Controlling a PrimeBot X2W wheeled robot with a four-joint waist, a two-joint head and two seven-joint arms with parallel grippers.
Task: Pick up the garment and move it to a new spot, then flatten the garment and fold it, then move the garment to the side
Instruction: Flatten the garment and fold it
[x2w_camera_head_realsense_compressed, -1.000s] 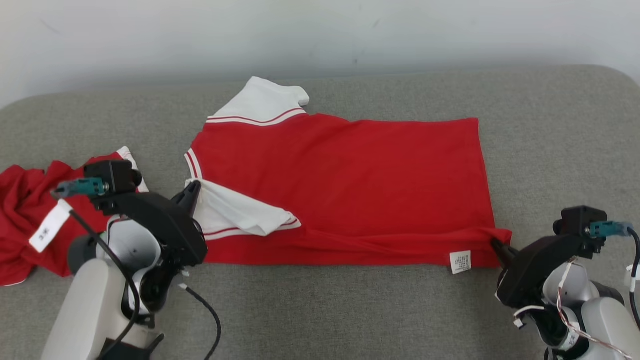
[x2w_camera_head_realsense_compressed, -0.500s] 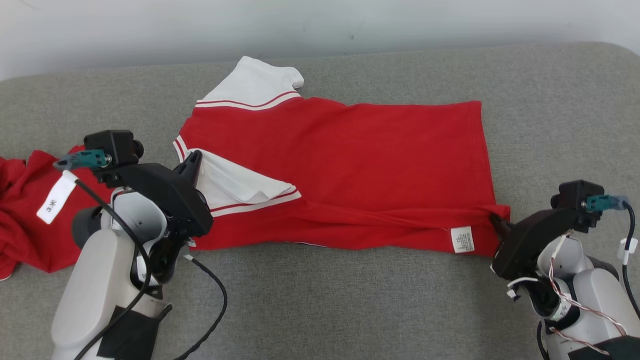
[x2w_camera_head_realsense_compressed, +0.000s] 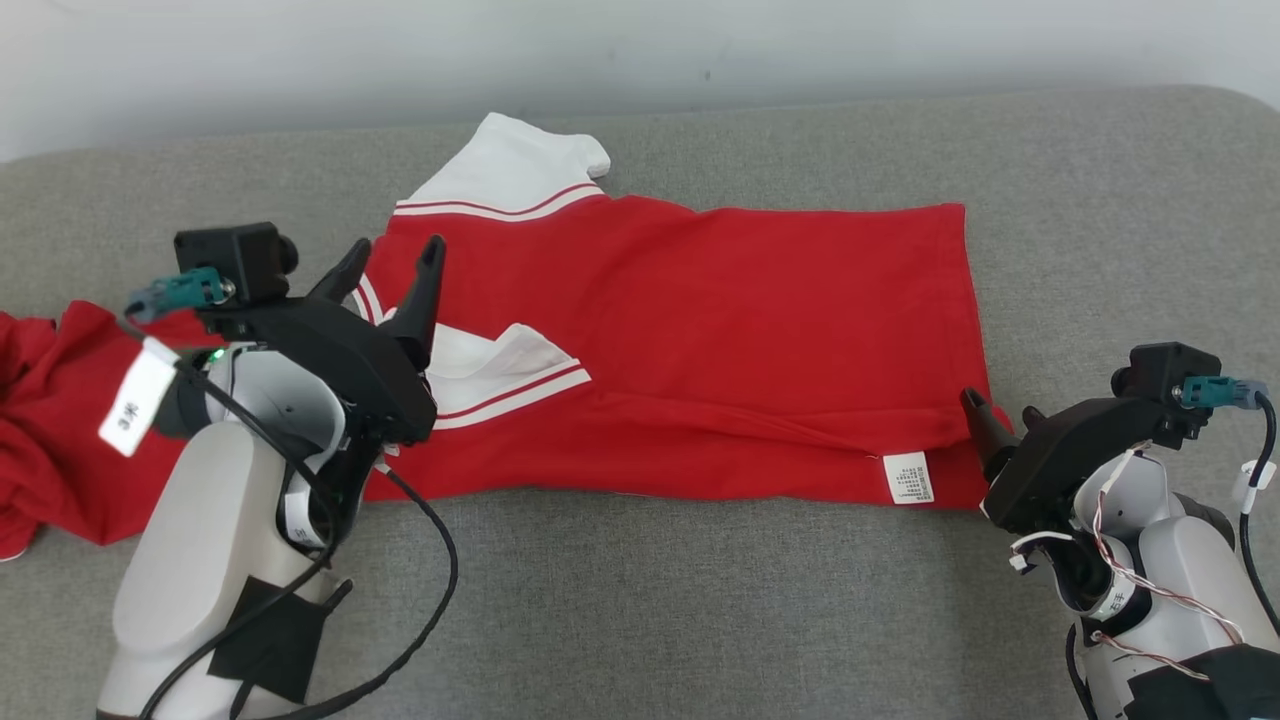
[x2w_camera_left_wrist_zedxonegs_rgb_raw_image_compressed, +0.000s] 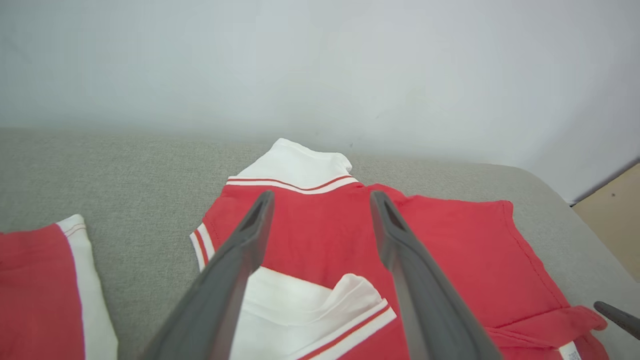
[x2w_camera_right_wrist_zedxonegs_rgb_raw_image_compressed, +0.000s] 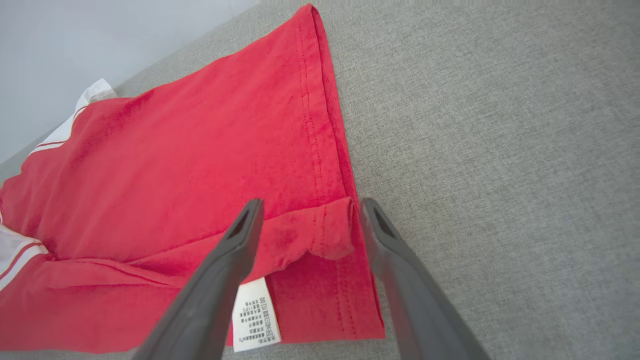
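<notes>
The red knit shirt with white striped sleeves lies spread just beyond the left hand and right hand, both released and empty. Soft and limp, it probably wants pinching at corners.

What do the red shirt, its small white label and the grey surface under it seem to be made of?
Red shirt: soft knit fabric, probably cotton, matte; it creases and shows stitched hems. White label: thin woven or printed textile, with fine print. Grey surface: coarse woven upholstery, matte, with visible weave.
</notes>
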